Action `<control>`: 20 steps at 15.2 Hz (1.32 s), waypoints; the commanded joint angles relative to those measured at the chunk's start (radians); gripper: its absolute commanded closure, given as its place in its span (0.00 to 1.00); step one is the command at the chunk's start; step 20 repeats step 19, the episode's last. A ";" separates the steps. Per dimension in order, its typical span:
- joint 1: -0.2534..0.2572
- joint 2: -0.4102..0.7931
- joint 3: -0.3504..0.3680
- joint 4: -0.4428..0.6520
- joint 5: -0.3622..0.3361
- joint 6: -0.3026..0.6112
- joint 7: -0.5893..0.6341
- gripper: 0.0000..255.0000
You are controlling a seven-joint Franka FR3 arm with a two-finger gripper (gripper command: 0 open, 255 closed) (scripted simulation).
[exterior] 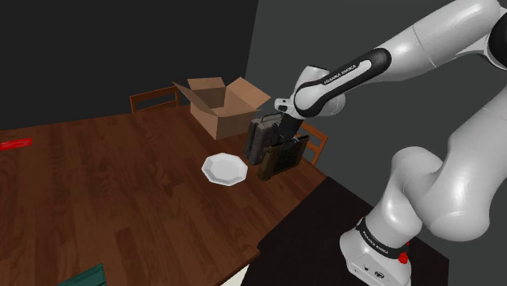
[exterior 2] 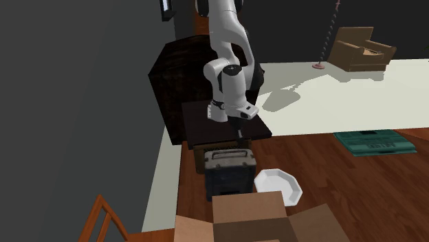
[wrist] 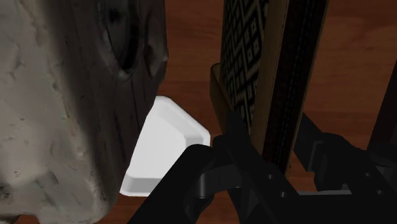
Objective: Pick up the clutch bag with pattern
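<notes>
The patterned clutch bag [wrist: 245, 57] stands on edge on the wooden table, brown with a black-and-tan geometric weave. In the shoulder view the clutch bag [exterior: 280, 158] sits near the table's right edge, just right of a worn grey bag [exterior: 258, 138]. My black gripper [exterior: 284, 136] comes down on its top edge. In the wrist view the gripper [wrist: 273, 137] has one finger on each side of the bag's upper rim, shut on it. The grey bag [wrist: 70, 95] stands close beside the gripper. In the second exterior view the grey bag [exterior 2: 227, 168] hides most of the clutch.
A white plate [exterior: 223, 169] lies on the table [exterior: 122, 187] beside both bags. An open cardboard box [exterior: 221, 106] stands behind them, with a wooden chair [exterior: 154, 99] at the far edge. A red object [exterior: 15, 144] and a green one [exterior: 85, 276] lie far off.
</notes>
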 commanded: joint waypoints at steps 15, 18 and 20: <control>-0.068 -0.173 0.069 0.057 -0.156 -0.202 0.136 1.00; -0.075 -0.196 0.080 0.071 -0.168 -0.236 0.149 1.00; -0.076 -0.196 0.080 0.071 -0.168 -0.236 0.149 1.00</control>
